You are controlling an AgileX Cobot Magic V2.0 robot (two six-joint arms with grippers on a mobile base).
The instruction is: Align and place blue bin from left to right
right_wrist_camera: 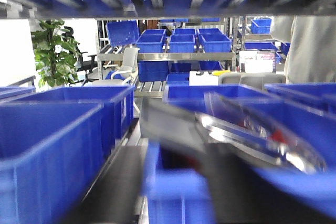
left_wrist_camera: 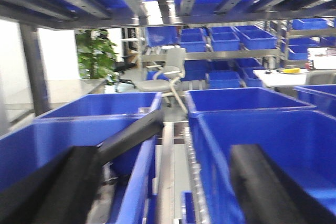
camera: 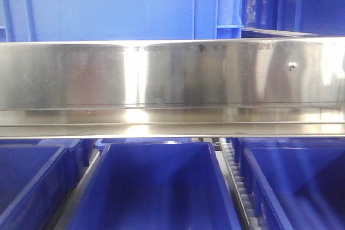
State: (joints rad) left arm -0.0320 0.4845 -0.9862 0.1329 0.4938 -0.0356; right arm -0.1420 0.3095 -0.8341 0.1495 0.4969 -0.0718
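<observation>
Nearest to us in the left wrist view, our left gripper point(left_wrist_camera: 173, 153) is spread wide. One black finger point(left_wrist_camera: 58, 187) rises from seven o'clock and the other from five o'clock, well apart, with nothing clamped between them. A bin wall and a steel roller lane point(left_wrist_camera: 170, 166) run through the gap. In the right wrist view our right gripper point(right_wrist_camera: 173, 192) is only a dark blur at six o'clock, so we cannot tell how far it gapes or whether it holds anything. A glossy clear piece point(right_wrist_camera: 257, 137) crosses at four o'clock.

In the front view the blue bin point(camera: 156, 179) sits at six o'clock, open side up. Neighbour bins point(camera: 27, 181) flank it at eight and four o'clock, and a roller strip point(camera: 237, 184) runs between it and the right-hand one. Just beyond, a polished steel beam point(camera: 172, 74) spans the whole width. Behind it at twelve o'clock we see the ribbed upper crates point(camera: 108, 4). Farthest off, the wrist views show racks of bins point(right_wrist_camera: 181, 43), a pale chair point(left_wrist_camera: 170, 74) and a green plant point(right_wrist_camera: 55, 51) at ten o'clock.
</observation>
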